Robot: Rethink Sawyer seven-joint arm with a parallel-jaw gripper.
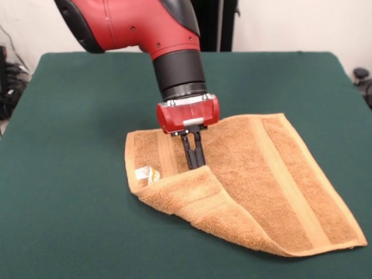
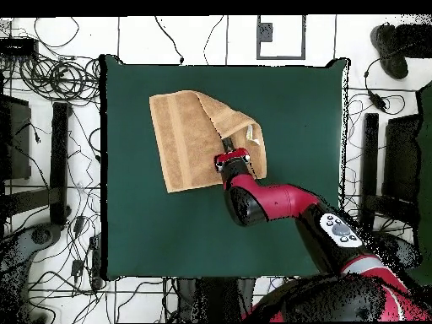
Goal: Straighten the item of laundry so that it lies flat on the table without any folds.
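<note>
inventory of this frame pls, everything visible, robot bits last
towel: 1, orange-tan, on the table, one corner folded over onto itself near the gripper
tag: 1, white, on the towel beside the fold
table: 1, dark green cloth, under everything
cables: many, black, on the floor around the table in the overhead view
arm: 1, red and black, reaching down over the towel
gripper: 1, red body, black jaws close together, tips at the folded edge; a grip on the cloth is not clear
</note>
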